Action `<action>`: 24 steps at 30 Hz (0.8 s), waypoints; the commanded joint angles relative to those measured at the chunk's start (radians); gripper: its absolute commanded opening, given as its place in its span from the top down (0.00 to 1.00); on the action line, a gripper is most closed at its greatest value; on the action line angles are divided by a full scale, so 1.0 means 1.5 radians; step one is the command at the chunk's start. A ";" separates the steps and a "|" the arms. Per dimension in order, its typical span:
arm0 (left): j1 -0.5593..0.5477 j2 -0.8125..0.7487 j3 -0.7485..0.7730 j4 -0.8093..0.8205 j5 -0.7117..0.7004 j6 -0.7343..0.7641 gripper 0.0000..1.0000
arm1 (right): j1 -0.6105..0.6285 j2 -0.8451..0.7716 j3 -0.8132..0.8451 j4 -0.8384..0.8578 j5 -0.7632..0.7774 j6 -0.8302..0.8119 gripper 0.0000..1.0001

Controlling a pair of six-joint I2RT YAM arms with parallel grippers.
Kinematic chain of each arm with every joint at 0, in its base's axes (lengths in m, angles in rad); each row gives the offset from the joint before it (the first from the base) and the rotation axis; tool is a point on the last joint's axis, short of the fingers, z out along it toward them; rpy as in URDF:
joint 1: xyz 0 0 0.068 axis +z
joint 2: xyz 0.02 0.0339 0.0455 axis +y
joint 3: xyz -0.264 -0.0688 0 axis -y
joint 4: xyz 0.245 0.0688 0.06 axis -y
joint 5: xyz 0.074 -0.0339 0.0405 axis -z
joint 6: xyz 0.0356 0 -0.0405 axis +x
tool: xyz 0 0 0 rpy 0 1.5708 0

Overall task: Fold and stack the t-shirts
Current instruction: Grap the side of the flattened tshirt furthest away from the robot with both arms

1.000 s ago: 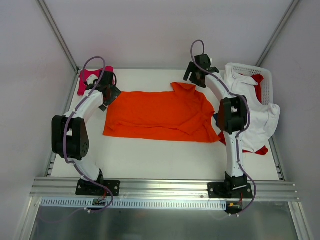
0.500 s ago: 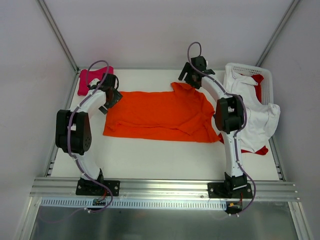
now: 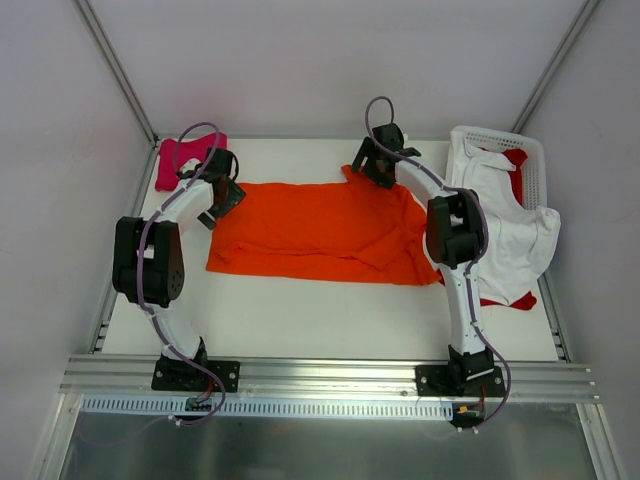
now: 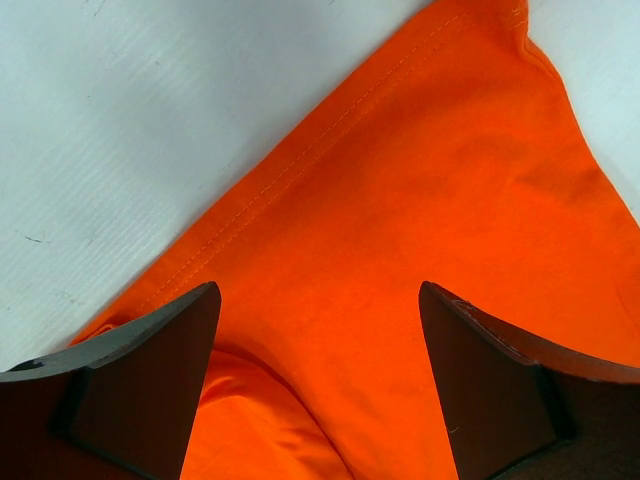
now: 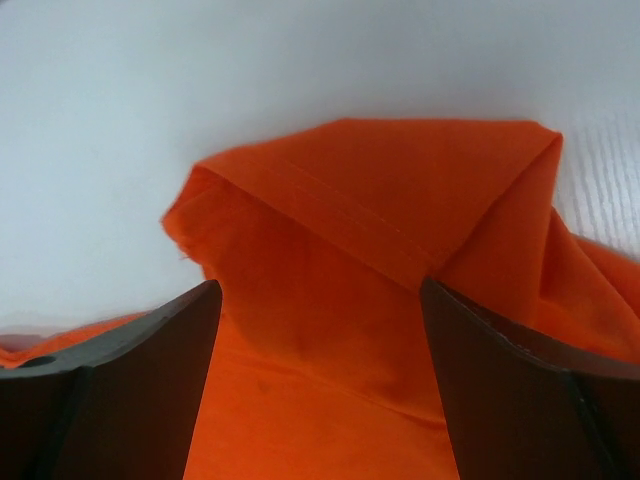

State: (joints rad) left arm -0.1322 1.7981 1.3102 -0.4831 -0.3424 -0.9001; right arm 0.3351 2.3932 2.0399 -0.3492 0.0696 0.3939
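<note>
A bright orange t-shirt [image 3: 320, 230] lies spread across the middle of the white table. My left gripper [image 3: 224, 193] is open over its far left corner; the left wrist view shows orange cloth [image 4: 400, 230] between the spread fingers [image 4: 150, 370]. My right gripper [image 3: 372, 166] is open over the shirt's far right corner, where a folded hem [image 5: 380, 210] shows between the fingers [image 5: 520, 380]. A magenta-pink shirt [image 3: 178, 160] lies at the far left corner. White [image 3: 520, 230] and red [image 3: 515, 160] shirts spill from the basket. No dark blue shirt shows.
A white slotted basket [image 3: 535, 160] stands at the far right. Grey walls enclose the table. An aluminium rail [image 3: 320, 375] runs along the near edge, with both arm bases bolted to it.
My right gripper has moved left and nearer, onto the orange shirt's far right corner. My left gripper has lowered slightly over the same spot. The shirts have not moved.
</note>
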 commanded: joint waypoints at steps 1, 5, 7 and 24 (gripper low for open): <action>-0.006 0.009 0.017 0.000 0.004 0.010 0.18 | -0.004 -0.044 -0.023 0.015 0.024 0.009 0.16; -0.006 0.011 0.017 0.001 0.005 0.009 0.19 | -0.010 -0.049 -0.043 0.022 0.028 0.008 0.16; -0.006 0.013 0.019 0.001 0.007 0.010 0.18 | -0.013 -0.044 -0.043 0.022 0.024 0.010 0.16; -0.006 0.024 0.026 0.002 0.000 0.014 0.19 | -0.028 -0.009 0.005 0.029 0.026 0.017 0.42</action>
State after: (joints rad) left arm -0.1322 1.8175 1.3159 -0.4824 -0.3416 -0.8989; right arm 0.2985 2.3867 1.9865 -0.3267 0.0937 0.4038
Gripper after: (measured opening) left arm 0.814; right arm 0.635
